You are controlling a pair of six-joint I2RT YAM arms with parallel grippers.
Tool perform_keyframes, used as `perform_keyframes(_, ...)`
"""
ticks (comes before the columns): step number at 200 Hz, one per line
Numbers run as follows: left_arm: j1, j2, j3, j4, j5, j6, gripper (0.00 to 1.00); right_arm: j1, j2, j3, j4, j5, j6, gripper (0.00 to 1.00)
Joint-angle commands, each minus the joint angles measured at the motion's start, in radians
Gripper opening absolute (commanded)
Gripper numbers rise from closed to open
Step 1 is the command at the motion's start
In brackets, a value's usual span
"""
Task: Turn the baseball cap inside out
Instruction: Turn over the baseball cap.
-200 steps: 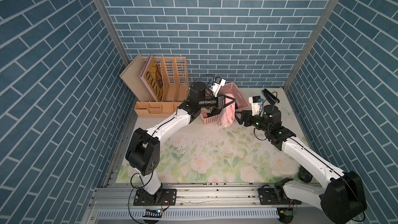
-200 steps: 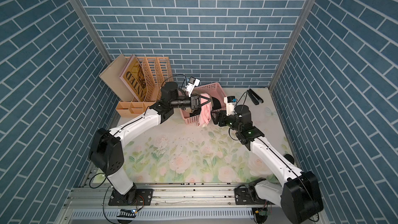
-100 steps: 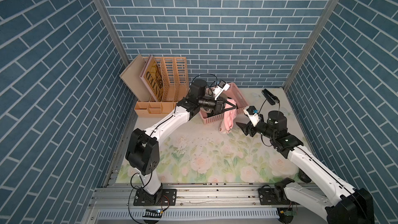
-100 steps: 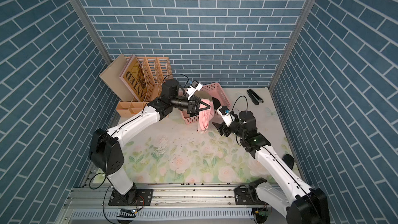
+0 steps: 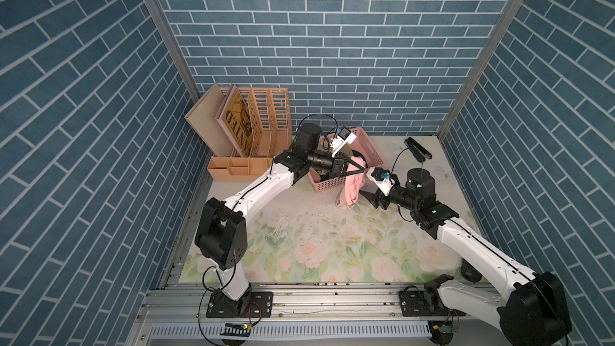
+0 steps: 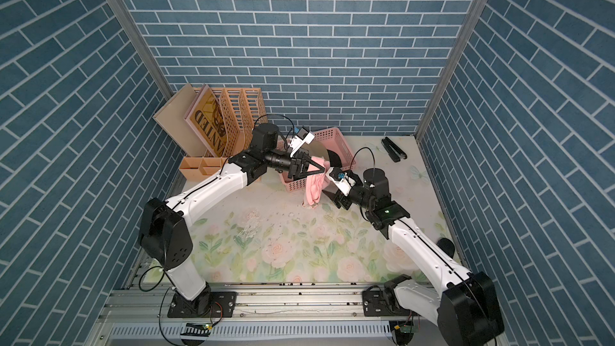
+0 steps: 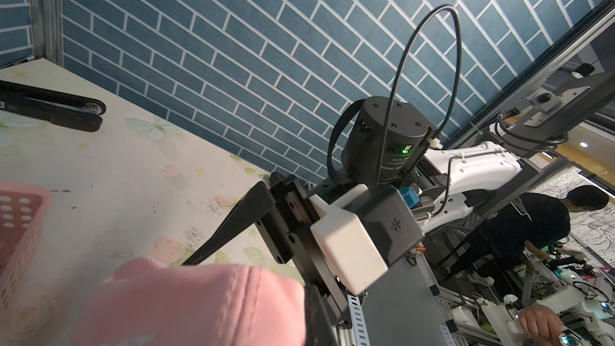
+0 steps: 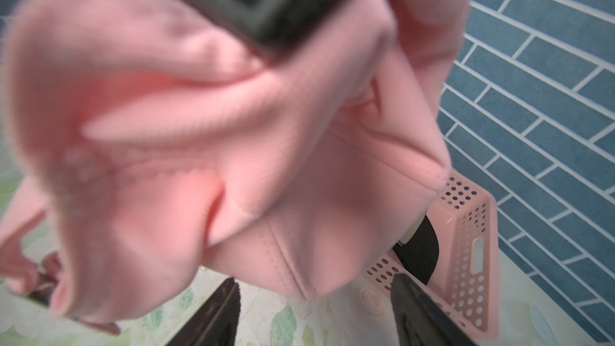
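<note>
**Left gripper (image 5: 362, 170) dangles pink cap (image 5: 350, 189) before basket (image 5: 371, 148) as right gripper (image 8: 312, 281) waits below**

The left jaws are pinched tight on the cap's upper fabric, so it hangs above the mat (image 5: 316, 244). The right jaws stand wide, holding nothing, just under the crown. The inversion looks barely begun: next the right likely needs a bite on the loose crown or rim to push it through. Against a second ago, cap and both grippers sit lower.
</note>
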Motion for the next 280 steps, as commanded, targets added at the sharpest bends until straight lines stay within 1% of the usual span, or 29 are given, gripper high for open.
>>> perform_keyframes(1, -0.015, 0.031, 0.029, 0.008, 0.031, 0.018, 0.01, 0.022, 0.025, 0.027, 0.048, -0.039, -0.060, 0.74)
perform_keyframes(18, -0.023, 0.041, 0.024, 0.035, 0.029, -0.008, 0.00, 0.027, 0.053, 0.029, 0.077, -0.056, -0.067, 0.71)
perform_keyframes(30, -0.025, 0.038, 0.003, 0.091, 0.035, -0.047, 0.00, 0.030, 0.073, 0.030, 0.107, -0.067, -0.064, 0.65)
perform_keyframes(36, -0.026, 0.034, -0.014, 0.128, 0.037, -0.072, 0.00, 0.031, 0.084, 0.032, 0.116, -0.070, -0.064, 0.59)
perform_keyframes(51, -0.024, 0.026, -0.040, 0.191, 0.043, -0.111, 0.00, 0.032, 0.106, 0.039, 0.129, -0.068, -0.064, 0.39)
perform_keyframes(68, -0.020, 0.022, -0.046, 0.185, 0.036, -0.110, 0.00, 0.031, 0.110, 0.035, 0.127, -0.063, -0.078, 0.19)
perform_keyframes(79, -0.009, 0.013, -0.054, 0.178, 0.025, -0.107, 0.00, 0.028, 0.096, 0.023, 0.128, -0.067, -0.082, 0.08)
perform_keyframes(84, 0.000, 0.008, -0.061, 0.172, 0.013, -0.105, 0.00, 0.025, 0.086, 0.015, 0.128, -0.064, -0.082, 0.00)
perform_keyframes(98, 0.038, -0.006, -0.085, 0.152, -0.039, -0.104, 0.00, -0.001, 0.050, -0.011, 0.119, -0.058, -0.069, 0.00)
perform_keyframes(124, 0.115, -0.053, -0.173, 0.191, -0.053, -0.137, 0.00, -0.078, -0.022, -0.073, 0.112, -0.077, -0.016, 0.00)
perform_keyframes(154, 0.174, -0.101, -0.241, 0.094, -0.125, -0.047, 0.00, -0.133, -0.076, -0.109, 0.090, -0.065, 0.035, 0.00)
perform_keyframes(173, 0.181, -0.102, -0.265, 0.044, -0.177, -0.010, 0.00, -0.152, -0.064, -0.079, 0.042, -0.050, 0.043, 0.00)
perform_keyframes(188, 0.179, -0.104, -0.285, 0.065, -0.227, -0.044, 0.00, -0.167, -0.034, -0.037, 0.022, -0.012, 0.070, 0.00)
perform_keyframes(194, 0.170, -0.103, -0.278, 0.050, -0.261, -0.054, 0.00, -0.174, -0.016, -0.019, 0.029, 0.015, 0.093, 0.00)
perform_keyframes(201, 0.144, -0.104, -0.244, 0.002, -0.298, -0.039, 0.00, -0.180, 0.015, 0.007, 0.039, 0.053, 0.127, 0.00)
perform_keyframes(207, 0.110, -0.107, -0.208, -0.043, -0.337, -0.017, 0.00, -0.183, 0.045, 0.034, 0.038, 0.074, 0.150, 0.07)
perform_keyframes(214, 0.065, -0.114, -0.172, -0.082, -0.409, -0.003, 0.00, -0.183, 0.082, 0.072, 0.032, 0.103, 0.179, 0.19)
perform_keyframes(220, 0.032, -0.115, -0.148, -0.095, -0.456, -0.006, 0.00, -0.183, 0.116, 0.106, 0.019, 0.119, 0.209, 0.22)
perform_keyframes(231, 0.001, -0.114, -0.129, -0.074, -0.507, -0.074, 0.00, -0.183, 0.163, 0.164, -0.012, 0.150, 0.264, 0.29)
perform_keyframes(244, 0.003, -0.121, -0.170, 0.046, -0.517, -0.245, 0.00, -0.179, 0.191, 0.206, -0.049, 0.187, 0.320, 0.41)
perform_keyframes(257, 0.001, -0.130, -0.221, 0.195, -0.511, -0.395, 0.00, -0.173, 0.176, 0.201, -0.067, 0.200, 0.358, 0.45)
perform_keyframes(265, -0.003, -0.131, -0.241, 0.282, -0.508, -0.466, 0.00, -0.163, 0.150, 0.180, -0.066, 0.209, 0.380, 0.47)
perform_keyframes(273, -0.007, -0.123, -0.240, 0.324, -0.506, -0.508, 0.00, -0.154, 0.116, 0.153, -0.058, 0.220, 0.411, 0.49)
perform_keyframes(280, -0.012, -0.110, -0.222, 0.326, -0.513, -0.519, 0.00, -0.146, 0.085, 0.128, -0.053, 0.230, 0.446, 0.51)
